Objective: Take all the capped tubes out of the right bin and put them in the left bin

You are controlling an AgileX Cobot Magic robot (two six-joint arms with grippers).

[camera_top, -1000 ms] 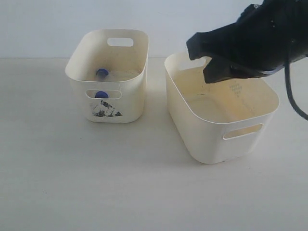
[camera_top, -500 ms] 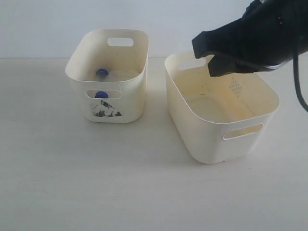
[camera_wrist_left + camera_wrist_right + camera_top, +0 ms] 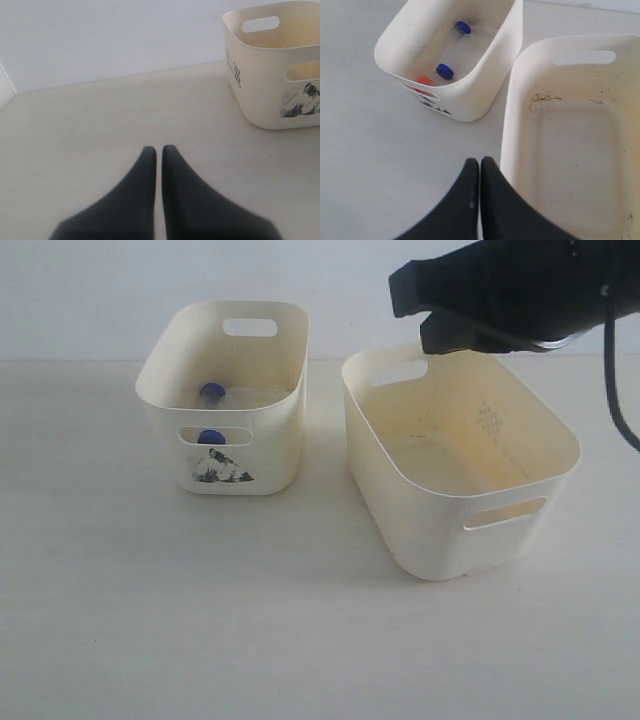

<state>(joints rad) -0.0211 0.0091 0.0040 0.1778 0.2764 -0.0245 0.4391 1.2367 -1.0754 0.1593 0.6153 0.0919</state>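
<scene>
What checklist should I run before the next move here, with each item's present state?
1. Visible floor of the right bin bare: ok.
2. Its near end, hidden by the front wall in the exterior view: cannot tell.
3. Capped tubes inside the left bin: ok, two blue caps and one orange-red.
4. Right end effector shut and empty: ok.
5. Left end effector shut and empty: ok.

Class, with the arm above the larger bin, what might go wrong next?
The right arm, jaws shut, hangs near the right bin's far rim; a low sweep might knock it.
Visible capped tubes all lie in the left bin; reaching into the right bin would likely grab nothing.
</scene>
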